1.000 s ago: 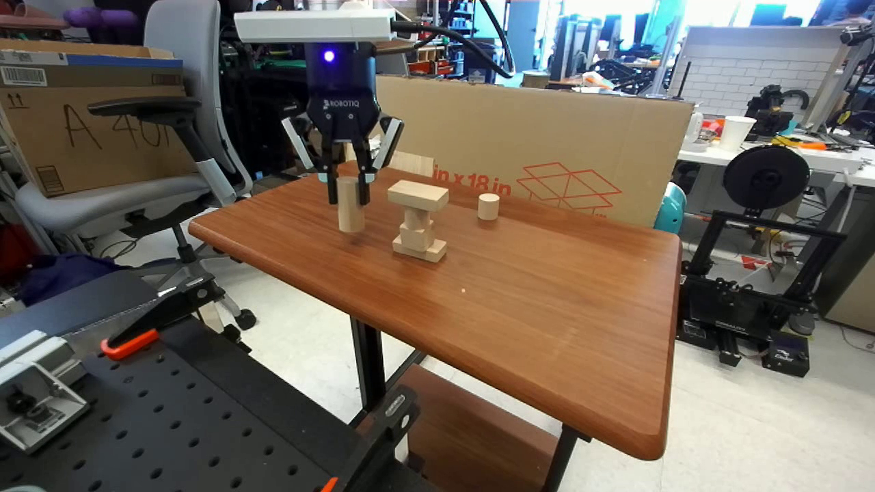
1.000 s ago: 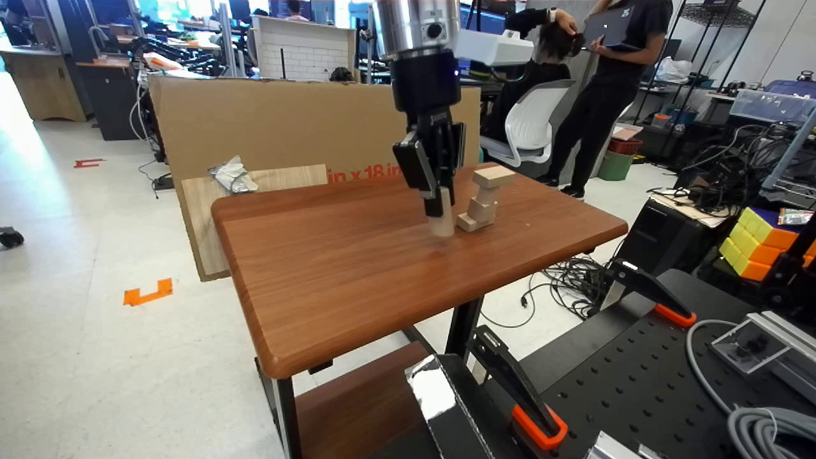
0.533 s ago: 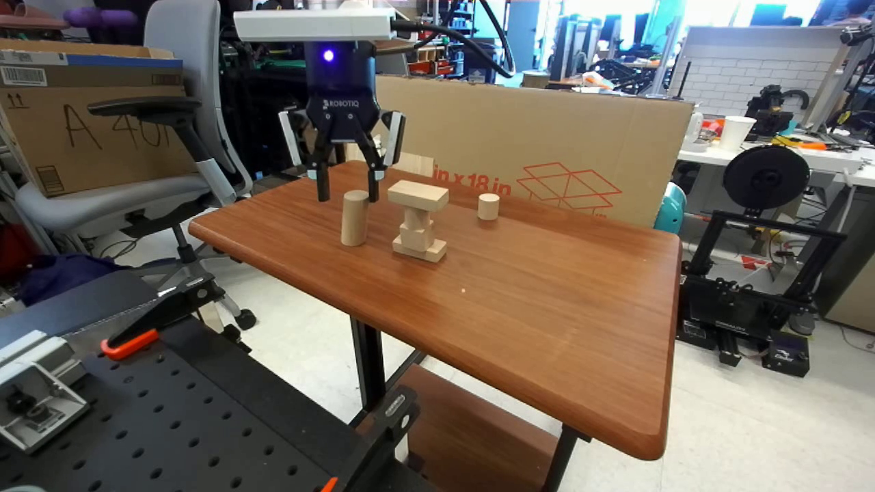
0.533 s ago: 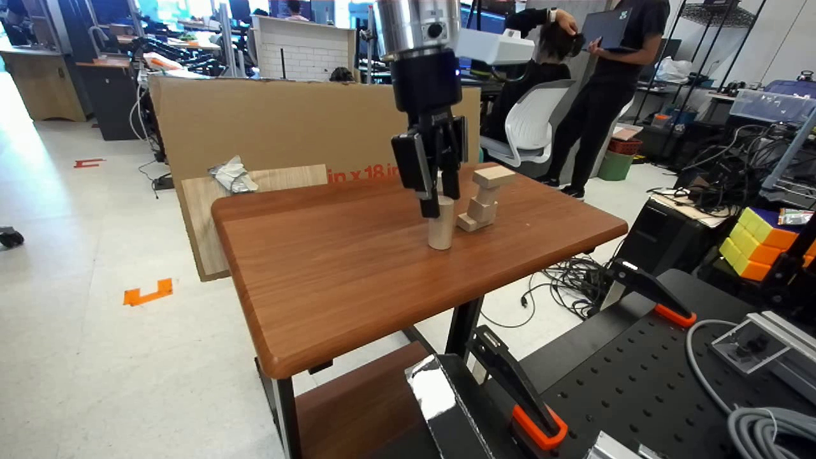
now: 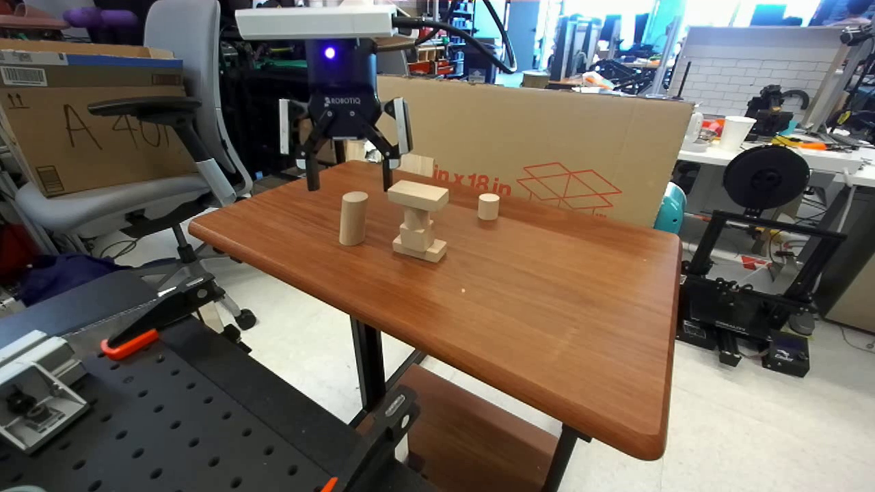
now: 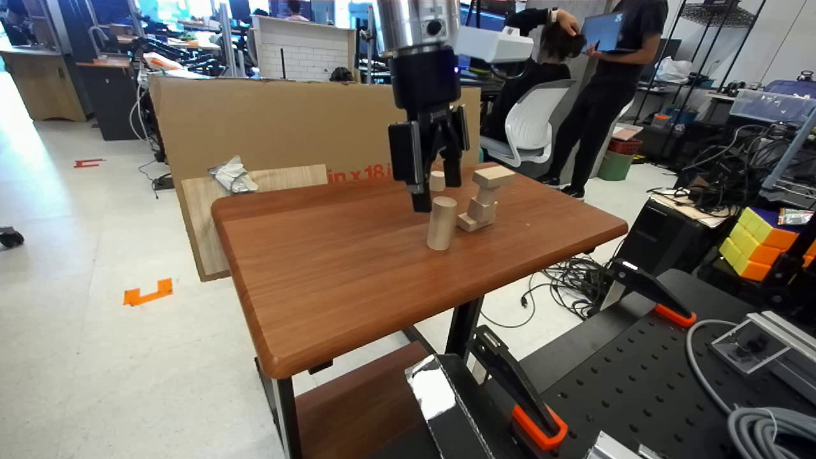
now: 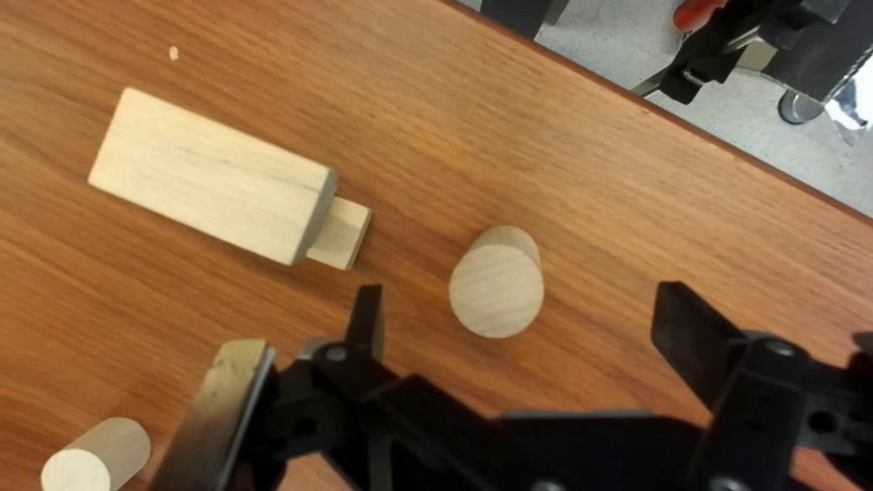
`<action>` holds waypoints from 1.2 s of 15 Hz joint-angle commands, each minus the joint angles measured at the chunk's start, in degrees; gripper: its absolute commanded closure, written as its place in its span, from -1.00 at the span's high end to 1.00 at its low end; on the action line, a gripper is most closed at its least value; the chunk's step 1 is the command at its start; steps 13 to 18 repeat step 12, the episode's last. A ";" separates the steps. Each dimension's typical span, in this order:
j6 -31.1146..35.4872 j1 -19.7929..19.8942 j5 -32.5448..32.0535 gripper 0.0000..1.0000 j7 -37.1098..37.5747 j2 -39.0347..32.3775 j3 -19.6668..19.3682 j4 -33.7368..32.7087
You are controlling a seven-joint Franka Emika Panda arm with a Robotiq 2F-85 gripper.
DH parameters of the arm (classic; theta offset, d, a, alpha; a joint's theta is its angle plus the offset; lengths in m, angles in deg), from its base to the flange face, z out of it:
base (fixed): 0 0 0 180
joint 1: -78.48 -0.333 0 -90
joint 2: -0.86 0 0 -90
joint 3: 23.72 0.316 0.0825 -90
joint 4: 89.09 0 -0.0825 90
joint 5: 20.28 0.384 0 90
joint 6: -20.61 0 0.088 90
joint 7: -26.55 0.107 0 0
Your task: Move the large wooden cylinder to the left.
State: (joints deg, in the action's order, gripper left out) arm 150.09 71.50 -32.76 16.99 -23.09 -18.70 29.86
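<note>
Brown tabletop (image 5: 547, 294), large wooden cylinder (image 5: 353, 220) (pale, unpainted), upright

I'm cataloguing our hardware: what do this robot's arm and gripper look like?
The visible arm is silvery metal. The gripper is black, lettered ROBOTIQ, with two fingers and pale outer plates. Above glows a bluish light; black cables leave a white housing.

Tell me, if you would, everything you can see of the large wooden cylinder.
The large wooden cylinder is plain, pale and unpainted, taller than wide, with a flat round top showing faint grain. It stands upright on the brown table, beside but apart from the stacked block figure. The open end effector hangs clear of it; only the table touches it.
</note>
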 commanded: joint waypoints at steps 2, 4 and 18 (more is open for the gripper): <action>4.27 0.18 -0.44 1.00 -0.05 1.56 0.21 1.28; 7.41 0.50 0.47 1.00 -0.29 1.46 0.50 1.58; 12.24 0.07 2.86 1.00 3.46 -0.09 -0.02 0.98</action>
